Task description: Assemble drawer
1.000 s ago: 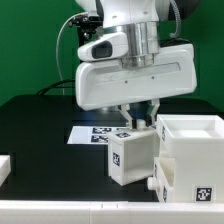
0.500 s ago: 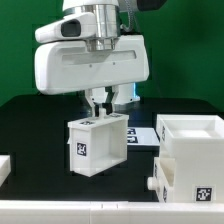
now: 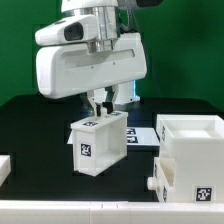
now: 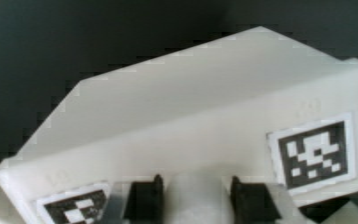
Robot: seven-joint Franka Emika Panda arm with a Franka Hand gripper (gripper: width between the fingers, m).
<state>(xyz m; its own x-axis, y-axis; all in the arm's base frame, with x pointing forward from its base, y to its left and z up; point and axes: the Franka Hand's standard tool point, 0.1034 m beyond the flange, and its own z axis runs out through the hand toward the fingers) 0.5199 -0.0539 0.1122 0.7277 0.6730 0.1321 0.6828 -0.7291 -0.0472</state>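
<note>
My gripper (image 3: pixel 102 110) is shut on the knob on top of a white box tray (image 3: pixel 99 148) with a square tag on its face, and holds it in the air above the black table, left of centre in the exterior view. In the wrist view the same tray (image 4: pixel 194 110) fills the picture, with two tags on it, and my two dark fingers (image 4: pixel 146 198) clamp its knob. The large white housing (image 3: pixel 190 160), with a tag low on its front, stands at the exterior view's right. A small knob (image 3: pixel 153 184) shows at its lower left corner.
The marker board (image 3: pixel 140 134) lies flat on the table behind the held tray. A white part (image 3: pixel 4 168) sits at the exterior view's left edge. A green wall stands at the back.
I carried the tray from beside the housing to the exterior view's left. In the last half second it has shifted slightly right and tilted a little.
</note>
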